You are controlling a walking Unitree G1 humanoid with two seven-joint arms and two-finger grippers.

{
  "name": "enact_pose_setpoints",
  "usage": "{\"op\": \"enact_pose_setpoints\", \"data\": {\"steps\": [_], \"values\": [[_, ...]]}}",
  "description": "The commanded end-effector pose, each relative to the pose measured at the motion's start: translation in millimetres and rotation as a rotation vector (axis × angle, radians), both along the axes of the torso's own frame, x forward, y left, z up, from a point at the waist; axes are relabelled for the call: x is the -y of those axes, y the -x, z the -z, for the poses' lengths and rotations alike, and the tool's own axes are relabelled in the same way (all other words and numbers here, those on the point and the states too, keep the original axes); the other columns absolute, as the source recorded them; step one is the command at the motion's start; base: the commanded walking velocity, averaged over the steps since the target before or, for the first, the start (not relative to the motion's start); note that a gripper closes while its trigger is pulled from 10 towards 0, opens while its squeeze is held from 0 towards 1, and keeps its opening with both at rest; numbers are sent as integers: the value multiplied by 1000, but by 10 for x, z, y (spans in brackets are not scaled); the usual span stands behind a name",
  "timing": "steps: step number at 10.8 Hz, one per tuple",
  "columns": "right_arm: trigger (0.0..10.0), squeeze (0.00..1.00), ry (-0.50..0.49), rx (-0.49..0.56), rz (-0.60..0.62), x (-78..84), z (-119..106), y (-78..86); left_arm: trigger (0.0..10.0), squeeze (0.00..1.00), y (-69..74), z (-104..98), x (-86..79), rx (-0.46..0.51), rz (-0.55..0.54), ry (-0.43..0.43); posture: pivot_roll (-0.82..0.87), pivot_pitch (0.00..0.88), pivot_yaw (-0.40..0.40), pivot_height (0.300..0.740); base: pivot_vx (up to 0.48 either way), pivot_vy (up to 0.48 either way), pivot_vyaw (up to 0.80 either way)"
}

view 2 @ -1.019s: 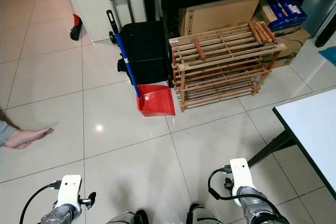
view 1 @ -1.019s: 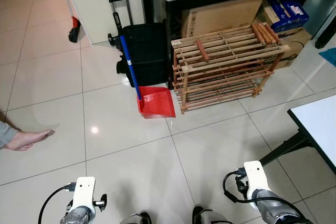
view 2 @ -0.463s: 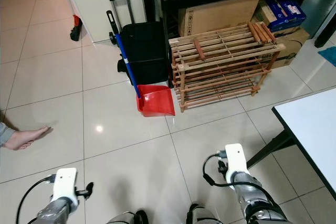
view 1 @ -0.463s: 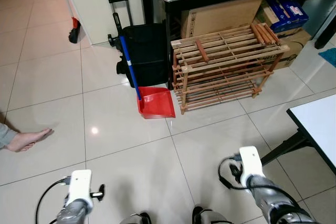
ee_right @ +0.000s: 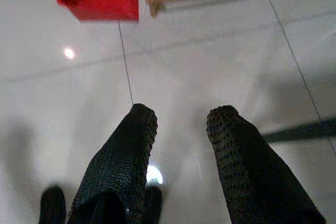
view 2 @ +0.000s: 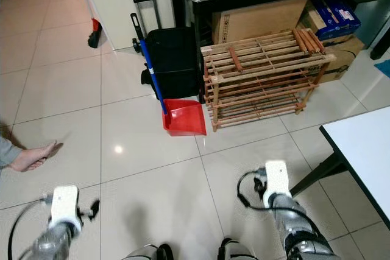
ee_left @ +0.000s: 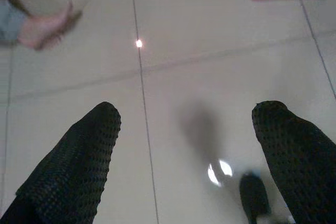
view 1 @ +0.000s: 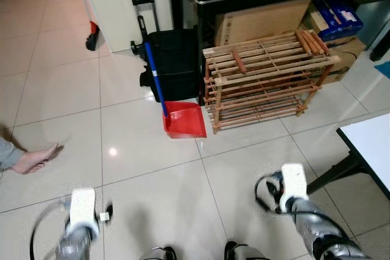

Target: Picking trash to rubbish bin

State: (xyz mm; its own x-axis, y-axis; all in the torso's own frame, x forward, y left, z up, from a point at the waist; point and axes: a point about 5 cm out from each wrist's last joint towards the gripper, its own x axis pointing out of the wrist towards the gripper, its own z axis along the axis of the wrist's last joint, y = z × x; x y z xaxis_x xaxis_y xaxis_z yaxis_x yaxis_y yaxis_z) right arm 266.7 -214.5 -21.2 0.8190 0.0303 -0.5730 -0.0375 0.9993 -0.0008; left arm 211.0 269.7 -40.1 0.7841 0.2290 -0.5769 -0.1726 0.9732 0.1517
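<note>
At the far left, a person's bare foot [view 1: 33,158] rests on the pale glossy floor tiles [view 1: 140,144], with a grey trouser hem beside it. Low in the head views, the left gripper [ee_left: 199,156] hangs above bare tile; the left wrist view shows its two black mesh-textured fingers [ee_left: 79,156] spread wide apart with nothing between them. Further back, a small red-and-black object [view 1: 91,36] lies by the foot of the white wall; what it is cannot be told.

Towards the middle, a black wheeled trolley bag with a pull-up handle [view 1: 173,59] stands against the dark cabinet, and a red plastic dustpan with a blue handle [view 1: 183,120] leans in front of it. To its right sits a slatted wooden shoe rack [view 1: 268,80], with brown cardboard boxes [view 1: 262,19] and a blue carton [view 1: 341,13] behind. The right gripper [ee_right: 181,145] also hangs low over the floor, its black fingers [ee_right: 126,156] parted by a narrow gap and holding nothing. At the far right is the corner of a white-topped table on black legs [view 1: 372,150].

No piece of trash can be made out on the tiles, and no rubbish bin can be identified. By my reading, the task has barely begun: both hands are empty, so finding the trash, grasping it and carrying it to a bin all remain.
</note>
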Motion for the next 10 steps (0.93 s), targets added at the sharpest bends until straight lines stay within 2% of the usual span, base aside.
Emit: {"op": "enact_pose_setpoints", "data": {"steps": [1, 3, 5, 10], "values": [[10000, 0, -15, 34, 15, 13, -45, -38, 10000, 0, 23, -7, -47, 5, -13, -5, -135, 98, 79, 740, 0, 0, 0], [10000, 0, -36, 86, 43, 41, -124, -105, 10000, 0, -122, -119, -51, 73, 4, -4, -136, 85, 93, 740, 0, 0, 0], [10000, 0, -43, 94, 47, 24, -127, -110, 10000, 0, -139, -127, -59, 68, 0, -9, -135, 72, 95, 740, 0, 0, 0], [10000, 0, -6, -21, 30, -17, 47, 44, 10000, 0, 132, 49, -159, -63, -130, -12, -139, 63, 91, 740, 0, 0, 0]]}}
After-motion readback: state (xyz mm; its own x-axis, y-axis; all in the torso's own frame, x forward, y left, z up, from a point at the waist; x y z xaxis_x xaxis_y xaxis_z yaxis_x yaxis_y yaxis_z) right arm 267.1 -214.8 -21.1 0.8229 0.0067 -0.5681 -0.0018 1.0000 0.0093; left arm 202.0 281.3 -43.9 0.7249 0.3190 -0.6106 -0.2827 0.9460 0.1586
